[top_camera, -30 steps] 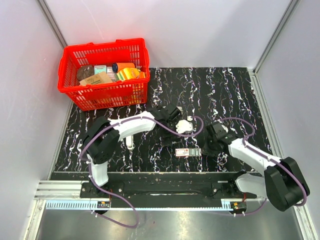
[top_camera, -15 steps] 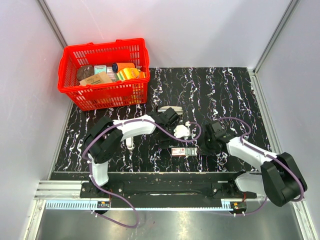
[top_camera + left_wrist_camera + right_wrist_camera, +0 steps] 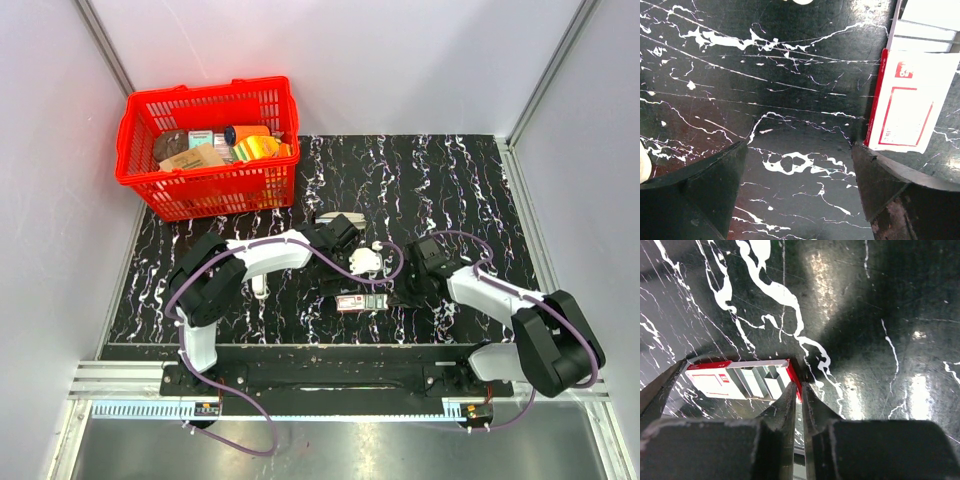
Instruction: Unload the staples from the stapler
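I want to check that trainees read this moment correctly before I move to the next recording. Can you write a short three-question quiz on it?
1. Where does the flat red-and-white labelled box lie? A: in a basket. B: on the black white-veined table. C: lifted clear of the table.
2. True or false: the right gripper has its jaws spread wide.
3. Which gripper stands open over bare tabletop, with the box beside one finger?
Key: 1 B. 2 false, they are nearly together. 3 the left gripper.
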